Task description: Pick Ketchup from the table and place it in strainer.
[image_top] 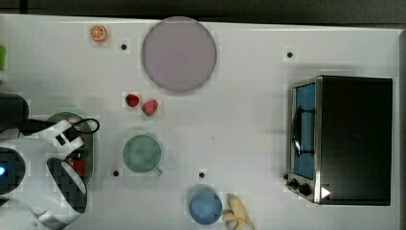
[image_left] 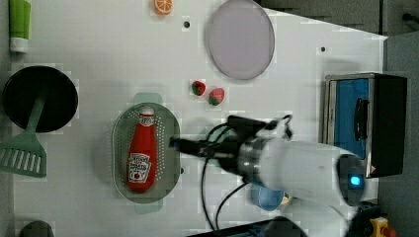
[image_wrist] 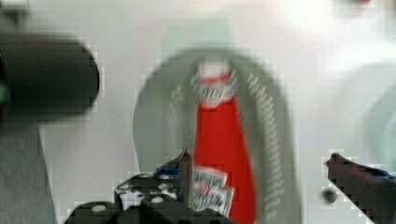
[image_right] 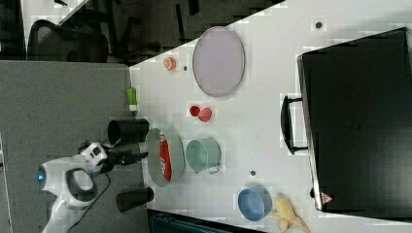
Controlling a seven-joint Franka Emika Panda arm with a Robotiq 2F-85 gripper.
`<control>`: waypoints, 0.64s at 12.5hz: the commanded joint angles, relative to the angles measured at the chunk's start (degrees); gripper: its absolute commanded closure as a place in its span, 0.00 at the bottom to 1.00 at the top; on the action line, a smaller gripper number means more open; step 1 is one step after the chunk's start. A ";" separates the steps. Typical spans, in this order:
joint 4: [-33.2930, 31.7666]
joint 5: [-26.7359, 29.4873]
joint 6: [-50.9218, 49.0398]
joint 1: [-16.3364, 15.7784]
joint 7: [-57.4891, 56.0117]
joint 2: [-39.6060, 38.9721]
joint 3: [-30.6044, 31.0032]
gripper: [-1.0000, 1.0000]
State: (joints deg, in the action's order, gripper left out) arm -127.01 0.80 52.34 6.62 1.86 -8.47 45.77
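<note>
The ketchup [image_left: 142, 155], a slim red bottle with a whitish cap, lies lengthwise inside the strainer [image_left: 118, 148], a pale green oval basket. In the wrist view the ketchup [image_wrist: 222, 140] rests on the perforated bottom of the strainer [image_wrist: 271, 116]. My gripper [image_wrist: 259, 161] is open above the bottle, with one dark fingertip [image_wrist: 184, 161] at its label and the other well off to its side. The left view shows my gripper [image_left: 174, 143] at the strainer's right rim. The right view has the ketchup [image_right: 165, 158] in the strainer [image_right: 177, 150], beside my gripper [image_right: 141, 156].
A green mug [image_top: 142, 153] stands close to the strainer, with two strawberries [image_top: 141, 103] and a grey-lilac plate [image_top: 178, 54] beyond. A blue bowl [image_top: 206, 207] and banana [image_top: 238, 213] sit at the table edge. A toaster oven [image_top: 354, 139] is far off. A black pot [image_left: 39, 98] holds a spatula.
</note>
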 commanded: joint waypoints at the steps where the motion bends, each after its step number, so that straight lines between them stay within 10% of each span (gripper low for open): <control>1: 1.79 0.27 -6.73 6.22 3.73 7.52 -4.73 0.00; 8: 7.34 0.28 -30.73 9.38 0.00 23.35 -23.97 0.00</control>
State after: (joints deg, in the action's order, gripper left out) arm -121.75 0.99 23.35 14.74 1.88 14.07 22.45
